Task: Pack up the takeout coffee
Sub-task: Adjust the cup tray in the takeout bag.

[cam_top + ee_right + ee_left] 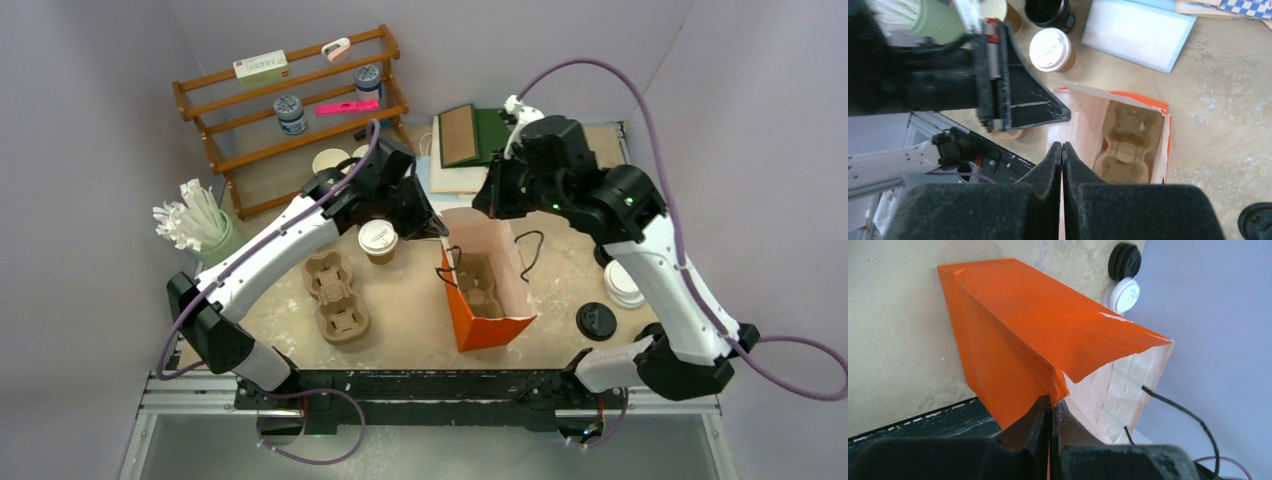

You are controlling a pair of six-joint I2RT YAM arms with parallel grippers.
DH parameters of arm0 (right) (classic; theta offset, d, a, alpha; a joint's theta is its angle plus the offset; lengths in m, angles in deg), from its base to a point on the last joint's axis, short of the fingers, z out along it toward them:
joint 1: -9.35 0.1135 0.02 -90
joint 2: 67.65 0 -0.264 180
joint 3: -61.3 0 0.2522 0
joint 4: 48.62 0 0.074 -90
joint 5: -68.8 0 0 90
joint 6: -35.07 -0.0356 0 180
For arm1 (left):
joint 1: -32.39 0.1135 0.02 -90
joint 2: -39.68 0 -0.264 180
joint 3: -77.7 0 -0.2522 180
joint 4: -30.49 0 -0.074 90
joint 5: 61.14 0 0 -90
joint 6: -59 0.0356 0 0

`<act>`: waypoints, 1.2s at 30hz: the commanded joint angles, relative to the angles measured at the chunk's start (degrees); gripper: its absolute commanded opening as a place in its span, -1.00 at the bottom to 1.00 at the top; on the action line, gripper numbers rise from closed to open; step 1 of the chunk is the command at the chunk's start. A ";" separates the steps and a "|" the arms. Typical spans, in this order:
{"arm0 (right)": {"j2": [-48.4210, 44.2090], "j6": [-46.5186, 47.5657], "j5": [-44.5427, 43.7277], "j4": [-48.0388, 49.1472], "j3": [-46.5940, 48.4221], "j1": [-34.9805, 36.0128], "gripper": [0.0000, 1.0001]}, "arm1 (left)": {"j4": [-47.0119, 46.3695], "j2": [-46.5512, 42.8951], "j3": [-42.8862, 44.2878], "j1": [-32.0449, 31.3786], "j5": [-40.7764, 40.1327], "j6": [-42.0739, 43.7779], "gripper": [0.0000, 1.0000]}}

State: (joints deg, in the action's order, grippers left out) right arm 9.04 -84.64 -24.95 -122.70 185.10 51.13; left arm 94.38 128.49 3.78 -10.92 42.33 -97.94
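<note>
One takeout coffee cup [378, 240], brown kraft with a white lid, stands on the table left of the orange paper bag [492, 325]; it also shows in the right wrist view [1050, 49]. The bag stands open with a cardboard cup carrier [480, 285] lying inside it [1125, 140]. My left gripper [437, 230] is shut on the bag's left rim [1052, 407]. My right gripper [497, 207] is shut on the bag's far rim [1062, 146]. The two hold the bag's mouth open.
One empty cup carrier lies left of the bag. A black lid [597, 320] and white lids [625, 285] sit to its right. A black cup [1050, 11], a wooden rack [290, 100], a stirrer holder [205, 230] and flat boards [470, 135] stand behind.
</note>
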 commanded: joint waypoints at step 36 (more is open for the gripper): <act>0.34 -3.81 -19.18 5.05 -12.98 11.11 -1.00 | -5.66 -1.25 -2.01 6.21 0.19 11.63 -1.00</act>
State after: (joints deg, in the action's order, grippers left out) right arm 10.00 -90.35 -44.99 -117.80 166.57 63.06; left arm 89.55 126.75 -0.46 -4.78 41.78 -89.72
